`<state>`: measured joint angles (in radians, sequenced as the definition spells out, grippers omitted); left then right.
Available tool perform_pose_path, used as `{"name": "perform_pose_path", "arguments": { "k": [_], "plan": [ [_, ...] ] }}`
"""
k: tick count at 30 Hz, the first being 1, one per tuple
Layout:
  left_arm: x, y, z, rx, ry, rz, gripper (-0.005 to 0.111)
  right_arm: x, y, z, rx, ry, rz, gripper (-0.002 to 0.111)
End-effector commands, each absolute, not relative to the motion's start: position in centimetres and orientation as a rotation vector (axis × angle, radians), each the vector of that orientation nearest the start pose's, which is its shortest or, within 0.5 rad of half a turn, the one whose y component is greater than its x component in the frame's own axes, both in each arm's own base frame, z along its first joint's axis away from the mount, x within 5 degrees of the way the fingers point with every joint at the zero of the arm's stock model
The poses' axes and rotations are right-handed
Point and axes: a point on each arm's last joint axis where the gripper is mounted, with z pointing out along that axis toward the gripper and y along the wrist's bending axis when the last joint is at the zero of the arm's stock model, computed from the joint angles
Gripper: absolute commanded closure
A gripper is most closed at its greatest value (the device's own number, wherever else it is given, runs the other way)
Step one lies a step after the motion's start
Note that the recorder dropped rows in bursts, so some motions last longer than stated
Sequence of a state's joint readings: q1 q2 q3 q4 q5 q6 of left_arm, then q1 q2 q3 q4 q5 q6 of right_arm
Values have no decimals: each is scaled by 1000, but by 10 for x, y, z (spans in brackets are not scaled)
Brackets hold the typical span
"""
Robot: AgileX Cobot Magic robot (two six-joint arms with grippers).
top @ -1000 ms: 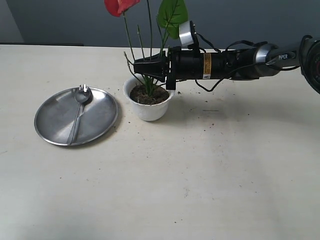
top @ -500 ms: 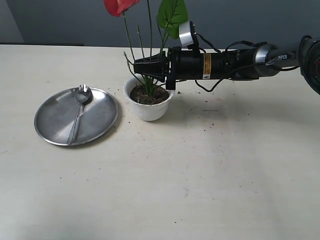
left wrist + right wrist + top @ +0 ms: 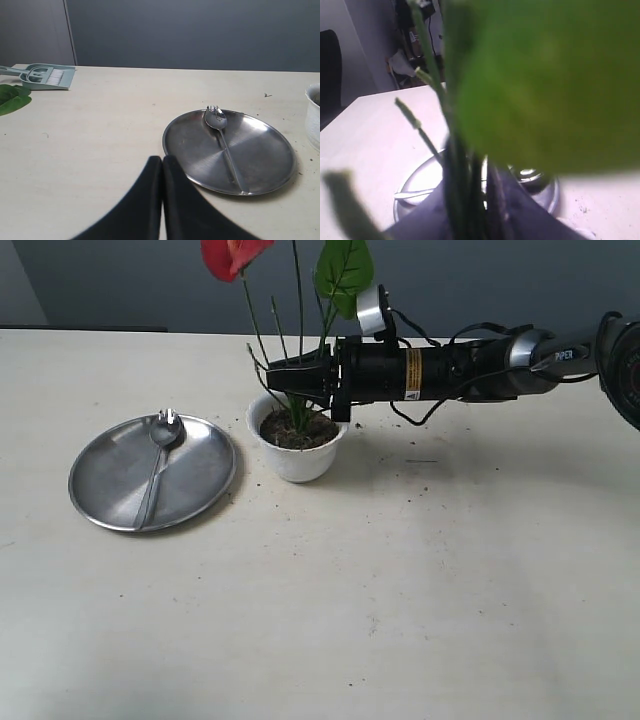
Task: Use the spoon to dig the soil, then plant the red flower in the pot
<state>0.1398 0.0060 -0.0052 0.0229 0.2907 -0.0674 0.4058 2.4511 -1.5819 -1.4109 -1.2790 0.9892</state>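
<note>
Over the pot [image 3: 297, 460], the right end effector [image 3: 276, 374] pinches the red flower's [image 3: 233, 254] green stems.

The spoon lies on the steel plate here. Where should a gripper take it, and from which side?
Take the spoon by its thin handle, toward the end away from the bowl, coming straight down, jaws across the handle. It lies flat in the plate, whose raised rim would likely block a sideways approach; the tined bowl is wider and curved.
</note>
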Motion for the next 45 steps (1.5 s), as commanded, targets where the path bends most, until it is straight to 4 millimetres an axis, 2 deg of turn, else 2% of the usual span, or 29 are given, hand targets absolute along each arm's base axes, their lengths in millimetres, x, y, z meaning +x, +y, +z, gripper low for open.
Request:
{"name": "perform_pose_path", "arguments": {
  "k": [1, 9, 35, 45],
  "plan": [
    [54, 8, 187, -170, 1761, 68, 106, 378, 249, 26, -1527, 1704, 1162, 94],
    [54, 8, 187, -170, 1761, 68, 106, 379, 249, 26, -1527, 1704, 1159, 94],
    [54, 8, 187, -170, 1761, 68, 106, 383, 251, 47, -1523, 1670, 1116, 94],
    [54, 8, 187, -170, 1761, 68, 106, 384, 251, 47, -1523, 1672, 1109, 94]
  ]
}}
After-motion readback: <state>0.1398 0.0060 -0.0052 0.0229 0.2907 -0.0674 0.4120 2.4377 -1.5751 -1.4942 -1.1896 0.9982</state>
